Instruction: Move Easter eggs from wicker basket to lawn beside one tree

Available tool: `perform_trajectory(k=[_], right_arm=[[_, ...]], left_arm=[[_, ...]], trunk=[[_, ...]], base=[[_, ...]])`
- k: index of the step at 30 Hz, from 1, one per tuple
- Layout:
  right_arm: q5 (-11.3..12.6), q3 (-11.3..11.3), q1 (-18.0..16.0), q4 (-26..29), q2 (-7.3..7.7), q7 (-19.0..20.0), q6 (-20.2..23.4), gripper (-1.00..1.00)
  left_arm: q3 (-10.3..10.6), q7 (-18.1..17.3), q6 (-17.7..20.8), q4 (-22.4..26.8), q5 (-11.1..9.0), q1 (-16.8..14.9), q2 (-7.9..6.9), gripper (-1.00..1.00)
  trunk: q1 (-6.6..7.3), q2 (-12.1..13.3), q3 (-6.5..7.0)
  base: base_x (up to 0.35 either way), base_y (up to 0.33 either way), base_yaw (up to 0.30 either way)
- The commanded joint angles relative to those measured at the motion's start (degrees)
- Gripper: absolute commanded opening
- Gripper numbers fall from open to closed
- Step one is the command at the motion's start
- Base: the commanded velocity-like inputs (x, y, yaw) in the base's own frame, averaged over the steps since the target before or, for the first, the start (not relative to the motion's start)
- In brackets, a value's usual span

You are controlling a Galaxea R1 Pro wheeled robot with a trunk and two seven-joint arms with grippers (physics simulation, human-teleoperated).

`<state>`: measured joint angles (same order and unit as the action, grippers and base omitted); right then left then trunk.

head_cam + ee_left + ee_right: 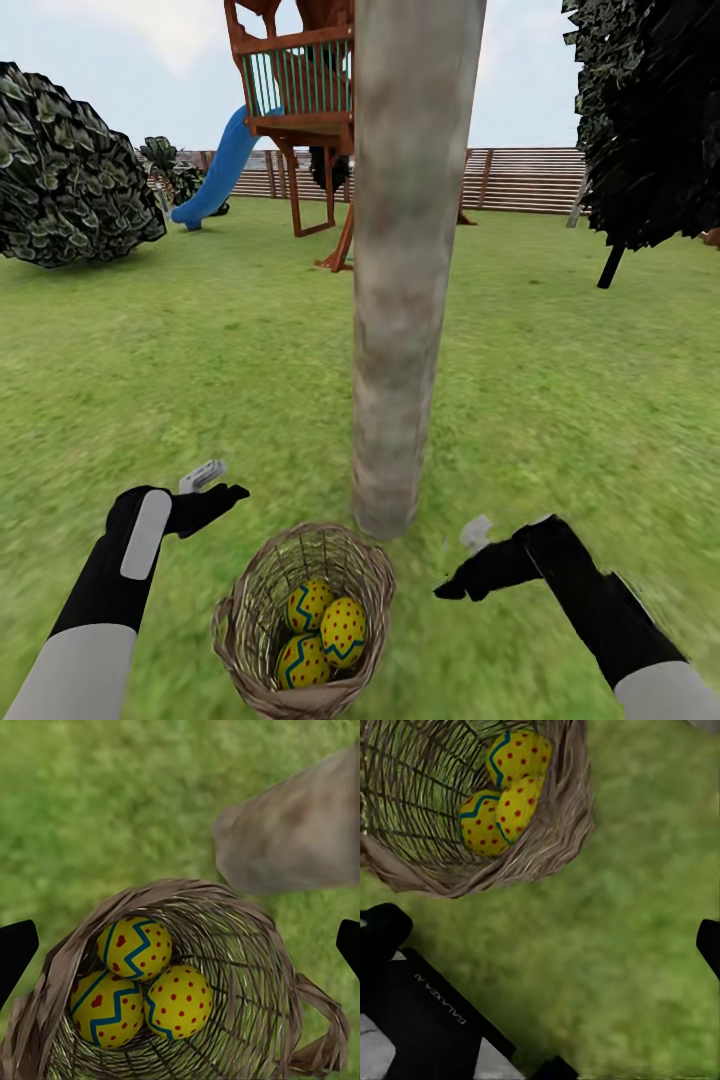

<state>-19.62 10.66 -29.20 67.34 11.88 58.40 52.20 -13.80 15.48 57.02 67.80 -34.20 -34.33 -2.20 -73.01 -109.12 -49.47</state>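
The wicker basket (300, 620) stands on the lawn (200, 380) at lower centre of the head view, just in front of the tree (405, 300) trunk's base. All three Easter eggs (320, 635) lie in its bottom, touching one another. The left gripper (215, 490) hangs at lower left, the right gripper (460, 565) at lower right, the basket between them. Both look spread open and empty. The right gripper appears slightly nearer the rim; the eggs lie down and inward from either gripper, reachable only through the basket mouth.
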Motion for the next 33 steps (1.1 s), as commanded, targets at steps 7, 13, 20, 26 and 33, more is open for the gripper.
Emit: perform_trajectory(k=[7,13,20,26,33], right_arm=[[-6.1,7.9,0.5,2.0,-9.94,-6.3,2.5,1.0],[-13.2,12.7,0.5,0.9,-15.5,-10.1,2.5,1.0],[-14.3,14.7,0.5,-0.5,-17.76,-10.9,2.6,1.0],[-14.2,14.7,0.5,-1.1,-18.54,-14.4,2.6,1.0],[-14.3,14.7,0.5,-1.6,-18.3,-15.0,2.4,1.0]], left_arm=[[-0.1,0.5,0.3,0.5,-0.8,0.0,-0.04,1.0],[-0.1,0.5,0.3,0.2,-0.8,0.0,-0.07,1.0],[-0.1,0.5,0.3,-1.3,-0.8,0.0,0.0,1.0],[-0.1,0.5,0.3,-1.7,-0.8,0.1,0.0,1.0],[-0.1,0.4,0.3,-1.7,-0.8,0.1,0.08,1.0]], trunk=[[0.01,0.0,-0.05],[0.01,0.0,-0.05],[0.01,0.0,-0.05],[0.01,0.0,-0.05],[0.01,0.0,-0.05]], base=[[0.0,0.0,0.0],[0.0,0.0,0.002],[0.0,0.0,0.231],[0.029,0.037,0.271],[0.113,0.161,0.039]])
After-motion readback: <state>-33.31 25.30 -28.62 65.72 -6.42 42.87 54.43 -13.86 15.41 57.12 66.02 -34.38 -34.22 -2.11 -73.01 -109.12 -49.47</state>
